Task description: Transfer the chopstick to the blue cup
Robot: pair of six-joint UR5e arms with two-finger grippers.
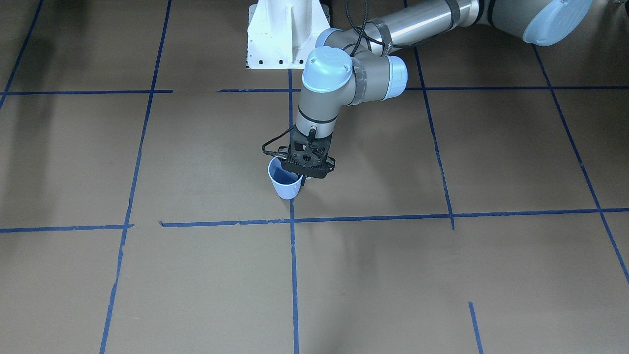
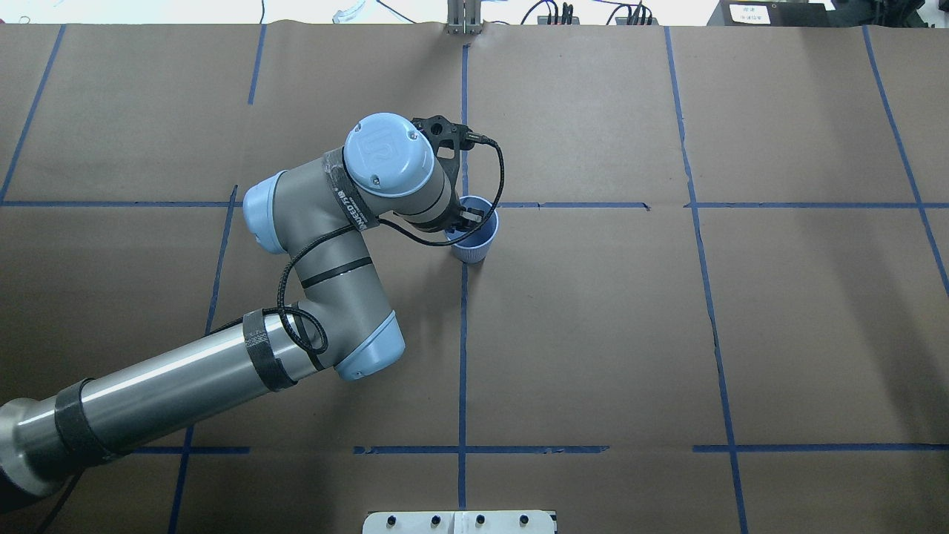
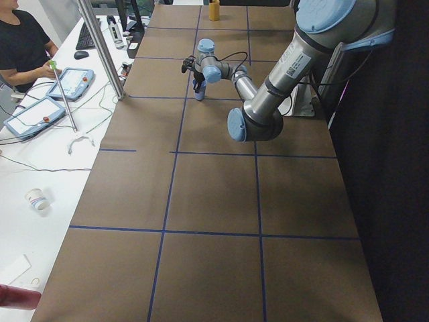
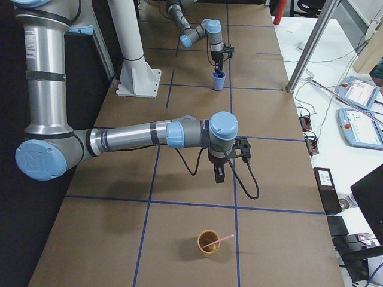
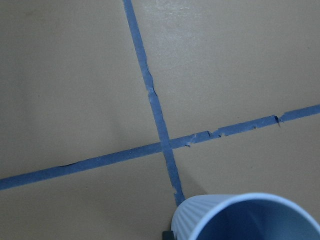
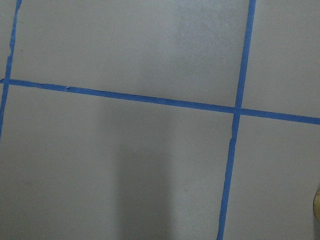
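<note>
Fingers (image 1: 303, 182) of the left gripper (image 2: 468, 217) point down at the rim of the blue cup (image 1: 286, 186). One dark finger shows just outside the cup wall, on the side toward the left arm. The other is mostly hidden behind the gripper body and the rim; the fingers are nearly closed, but I cannot tell whether they pinch the wall. The cup stands upright on the table (image 2: 593, 334), and what shows of its dark blue inside holds nothing. A crossing of tape lines (image 5: 162, 145) lies just past the cup in the left wrist view.

Well off to the robot's right, the right gripper (image 4: 218, 174) hangs fingers-down above the table, near a tape line. It shows only in the side view, so I cannot tell its opening. Its wrist view shows brown paper, tape and a sliver of the tan cup.

Farther right again, past the right fingers and apart from them, a tan cup (image 4: 206, 246) stands upright. The chopstick (image 4: 218, 240) leans inside it, its upper end poking over the rim toward the operators' side. It is well apart from both grippers and far from the blue cup.
</note>
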